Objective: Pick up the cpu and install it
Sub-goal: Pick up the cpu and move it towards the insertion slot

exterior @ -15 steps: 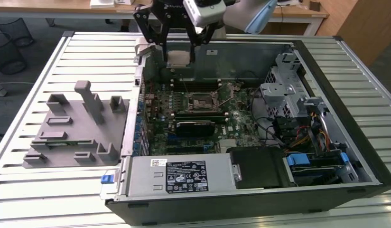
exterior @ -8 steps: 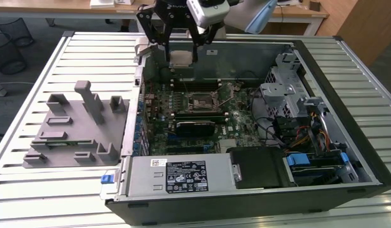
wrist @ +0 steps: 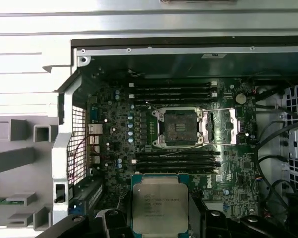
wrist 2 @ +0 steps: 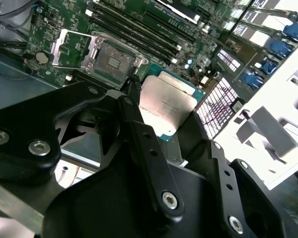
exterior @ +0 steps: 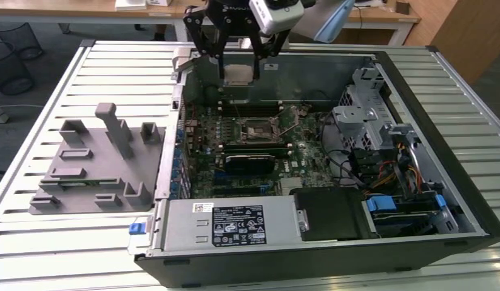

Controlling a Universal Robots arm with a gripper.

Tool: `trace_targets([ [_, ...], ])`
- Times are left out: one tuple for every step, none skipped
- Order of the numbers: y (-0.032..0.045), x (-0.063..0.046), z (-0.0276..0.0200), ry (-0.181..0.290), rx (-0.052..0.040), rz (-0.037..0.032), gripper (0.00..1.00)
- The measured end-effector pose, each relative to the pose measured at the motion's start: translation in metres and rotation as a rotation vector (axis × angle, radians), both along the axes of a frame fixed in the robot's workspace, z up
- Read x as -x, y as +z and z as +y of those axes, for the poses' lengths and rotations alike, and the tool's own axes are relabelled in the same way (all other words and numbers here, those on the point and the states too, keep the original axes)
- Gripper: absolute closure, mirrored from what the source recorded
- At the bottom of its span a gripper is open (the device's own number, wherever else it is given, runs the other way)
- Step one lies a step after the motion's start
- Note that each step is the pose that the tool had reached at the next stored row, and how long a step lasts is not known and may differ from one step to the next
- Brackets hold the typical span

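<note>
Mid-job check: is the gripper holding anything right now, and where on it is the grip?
Yes. The gripper holds the cpu, its fingers pinching two opposite side edges and leaving the metal top uncovered.

Even, bright room light falls on the slatted table (exterior: 88, 60) in the exterior view, with soft, faint shadows beside the grey tray (exterior: 96, 163). The inside of the open case (exterior: 315, 260) is darker. In the second wrist view the cpu (wrist 2: 166, 106) lid shines pale with glare, the white cage (wrist 2: 283, 114) washes out, and the black gripper (wrist 2: 161, 111) sits in shade. In the first wrist view the table blows out to white, while the motherboard (wrist: 114, 129) lies dim.
</note>
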State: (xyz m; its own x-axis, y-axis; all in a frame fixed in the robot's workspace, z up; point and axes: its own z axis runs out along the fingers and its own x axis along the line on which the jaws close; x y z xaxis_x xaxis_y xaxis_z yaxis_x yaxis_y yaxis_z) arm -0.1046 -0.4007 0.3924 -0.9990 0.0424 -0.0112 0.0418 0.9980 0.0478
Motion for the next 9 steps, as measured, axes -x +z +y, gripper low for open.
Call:
trace_targets([
  [0.0000, -0.0017, 0.0000, 0.000, 0.0001, 0.0000, 0.46],
  [0.0000, -0.0029, 0.0000, 0.000, 0.0000, 0.0000, 0.46],
  [0.0000, -0.0039, 0.0000, 0.000, 0.0001, 0.0000, 0.46],
  [0.0000, -0.0048, 0.0000, 0.000, 0.0002, 0.0001, 0.46],
  [0.0000, -0.0057, 0.0000, 0.000, 0.0001, 0.0000, 0.46],
  [-0.0001, -0.0065, 0.0000, 0.000, 0.0001, 0.0000, 0.46],
  [-0.0001, -0.0073, 0.0000, 0.000, 0.0001, 0.0000, 0.46],
  [-0.0001, -0.0081, 0.0000, 0.000, 0.0001, 0.0001, 0.46],
  [-0.0001, -0.0090, 0.0000, 0.000, 0.0001, 0.0000, 0.46],
])
